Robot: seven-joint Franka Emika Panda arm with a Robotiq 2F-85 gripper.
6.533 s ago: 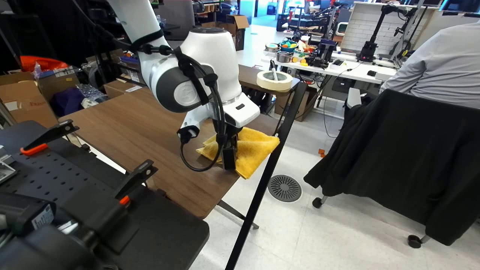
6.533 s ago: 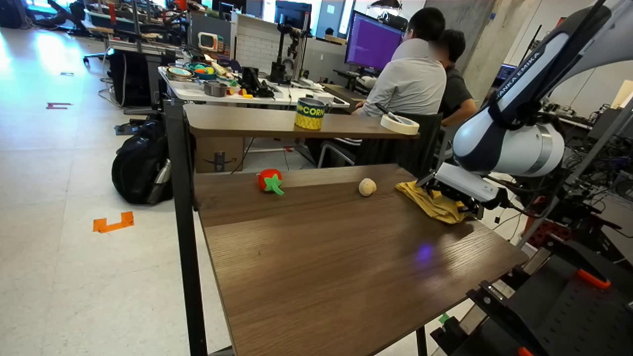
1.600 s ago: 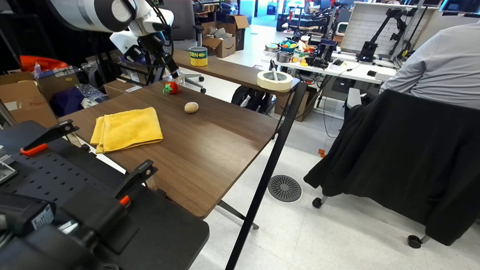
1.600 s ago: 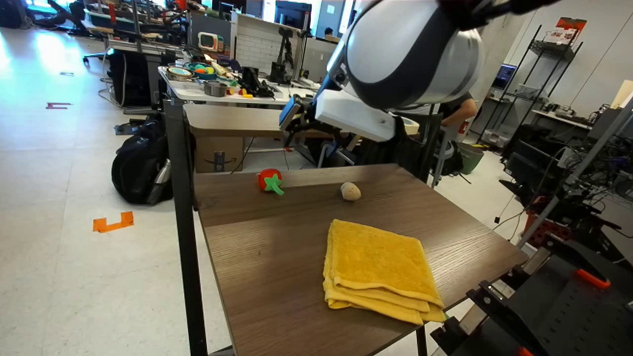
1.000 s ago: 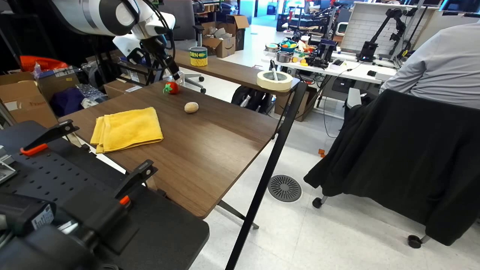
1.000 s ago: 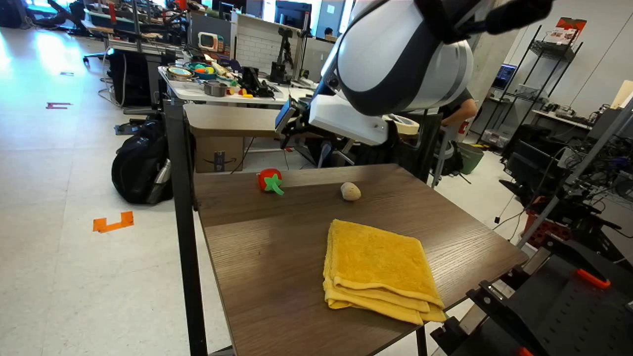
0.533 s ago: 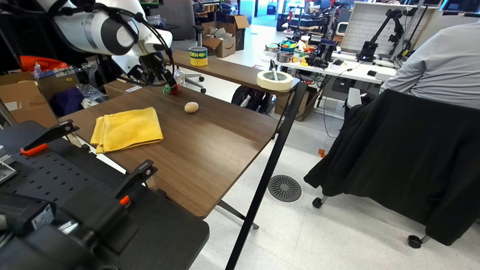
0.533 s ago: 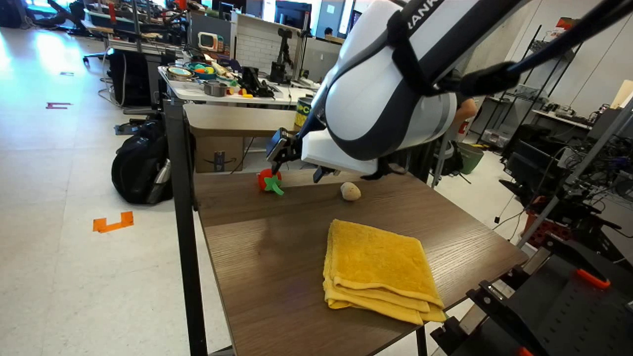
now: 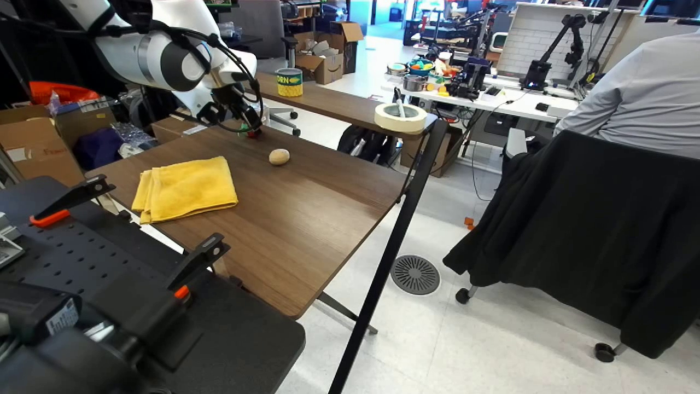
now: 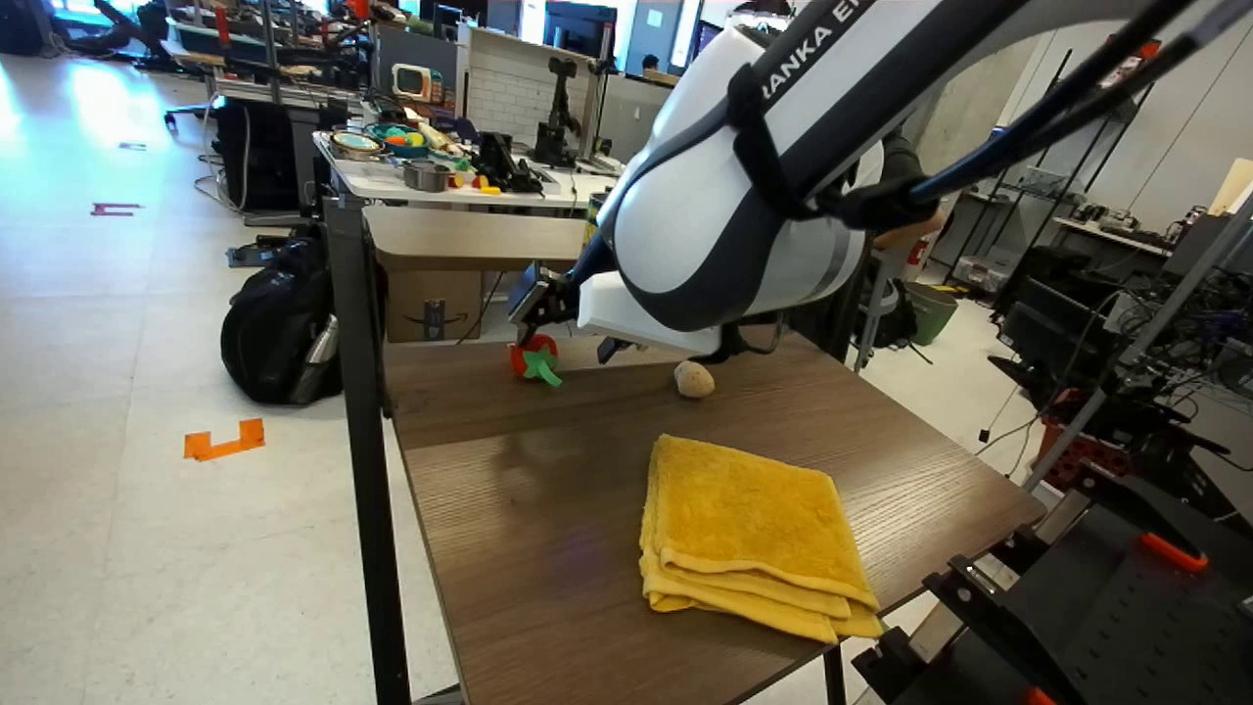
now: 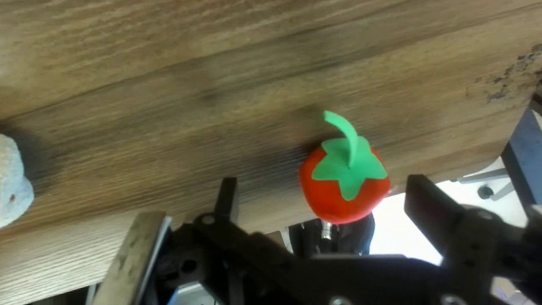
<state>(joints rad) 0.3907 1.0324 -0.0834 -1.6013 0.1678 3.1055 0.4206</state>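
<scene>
The gripper [image 11: 322, 184] was released, its 2 black jaws spread wide across the bottom of the wrist view. A red toy tomato [image 11: 345, 178] with a green star-shaped cap and curved stem lay right of centre there, in the gap between the jaws; contact could not be told. In an exterior view it sat left of centre, near the far edge of the wood-grain table [image 10: 470, 548], 1 jaw overlapping its top. The left edge of the wrist view cut off a pale potato-like lump [image 11: 10, 182]. A folded yellow towel [image 10: 759, 529] lay lower right of centre in an exterior view, well apart from the toy tomato. In an exterior view's upper part, a corn can [image 9: 289, 83] and a roll of tape [image 9: 399, 125] holding a pen [image 9: 401, 105] stood on the raised shelf [image 9: 333, 104].
</scene>
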